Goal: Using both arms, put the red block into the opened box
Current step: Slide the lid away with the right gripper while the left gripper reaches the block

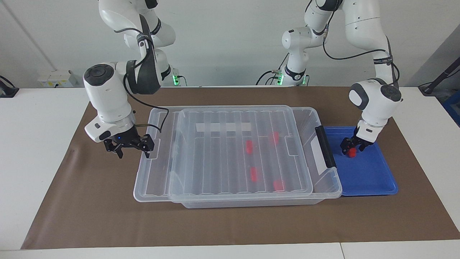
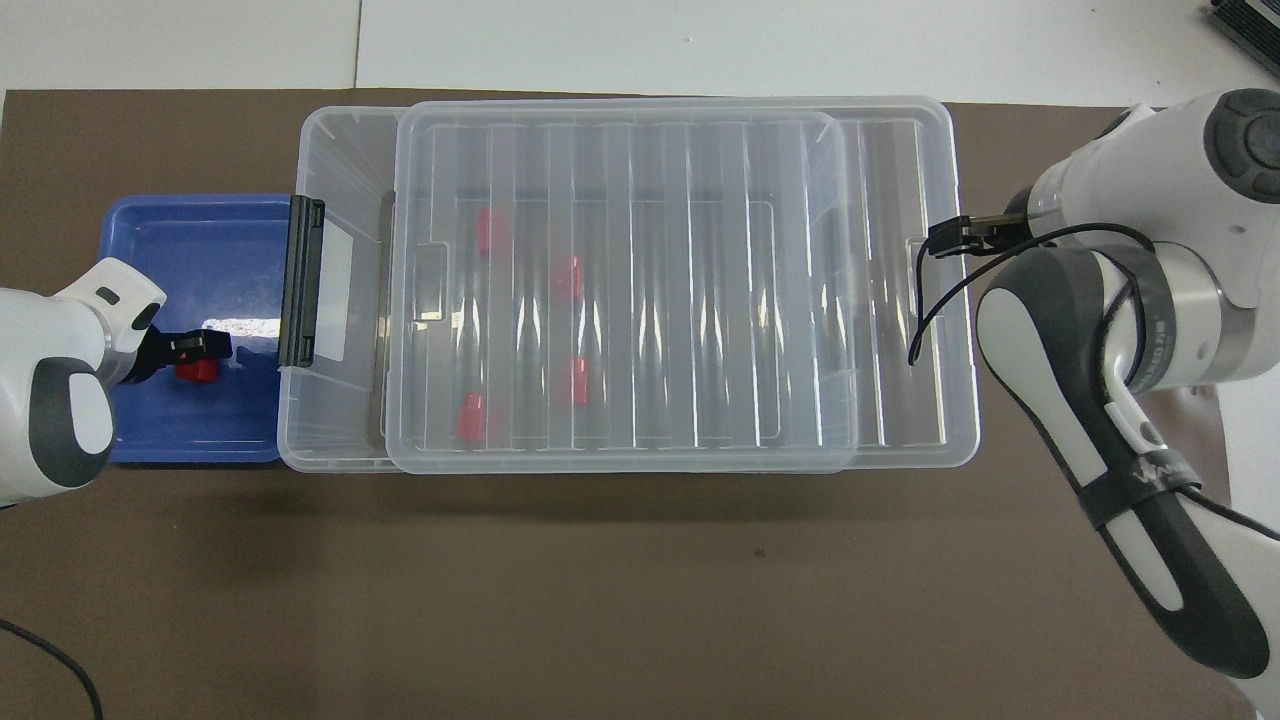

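A red block (image 1: pixel 352 153) (image 2: pixel 199 373) lies in the blue tray (image 1: pixel 370 180) (image 2: pixel 180 430). My left gripper (image 1: pixel 352 146) (image 2: pixel 205 356) is down on it, open, with a finger at each side of the block. The clear box (image 1: pixel 251 203) (image 2: pixel 340 140) stands beside the tray. Its ribbed lid (image 1: pixel 222 118) (image 2: pixel 650 300) is slid toward the right arm's end, so a strip of the box by the black latch (image 1: pixel 325 151) (image 2: pixel 303 280) lies uncovered. My right gripper (image 1: pixel 132 151) (image 2: pixel 945 238) is open, one fingertip against the lid's end rim.
Several red blocks (image 1: pixel 249 145) lie inside the box under the lid. Brown paper (image 1: pixel 90 201) covers the table. The tray touches the box's latch end, toward the left arm's end of the table.
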